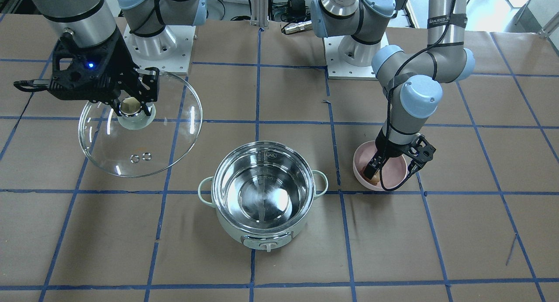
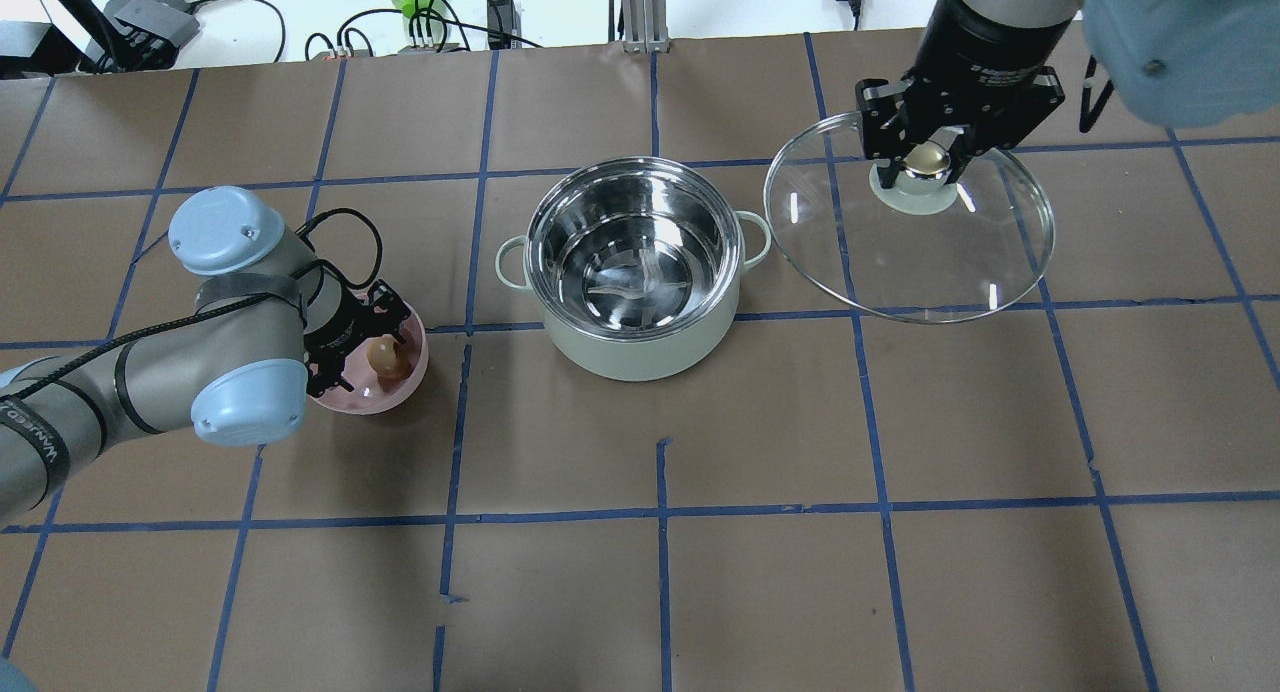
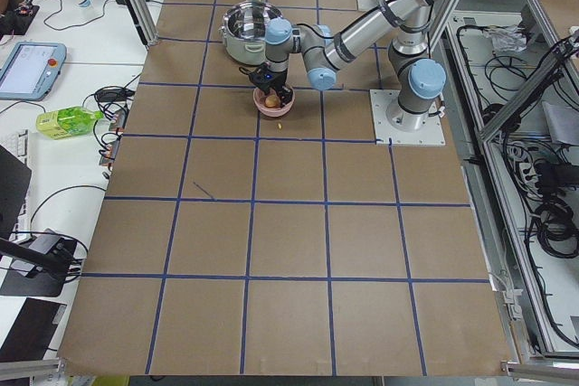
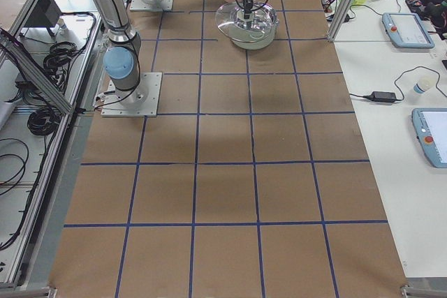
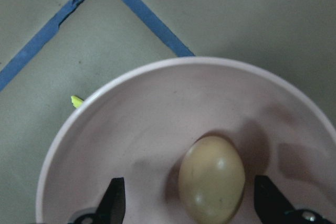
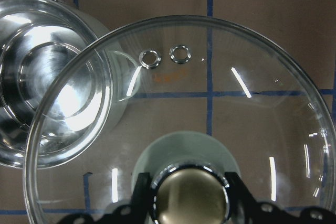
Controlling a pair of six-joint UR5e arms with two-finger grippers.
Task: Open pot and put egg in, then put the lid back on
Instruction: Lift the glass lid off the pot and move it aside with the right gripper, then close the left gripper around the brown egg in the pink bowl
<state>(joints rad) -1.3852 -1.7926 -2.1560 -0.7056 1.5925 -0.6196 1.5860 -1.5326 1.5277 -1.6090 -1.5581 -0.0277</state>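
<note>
Left pincer (image 5: pixel 190 199) low inside pink bowl (image 5: pixel 152 114), at middle part of counter (image 2: pixel 760 422). Its fingers stand apart, one each side of egg (image 5: pixel 211 179), small gap both sides, nothing gripped. Egg lies on bowl floor. Further out, pot (image 2: pixel 640 352) stands uncovered, shiny steel inside showing. Beyond, on right, right pincer (image 2: pixel 925 162) clamped on knob (image 6: pixel 190 195) of lid (image 2: pixel 900 262); lid held up off counter, just beside pot.

We count one pot (image 2: pixel 640 357), one lid (image 2: pixel 900 262), one egg (image 5: pixel 211 178) and one pink bowl (image 5: pixel 131 145) on the table (image 2: pixel 700 572). The pot has two loop handles (image 2: pixel 512 262) and the lid two vent holes (image 6: pixel 149 59). We also count two grippers, the left gripper (image 5: pixel 191 203) and the right gripper (image 6: pixel 189 200).
</note>
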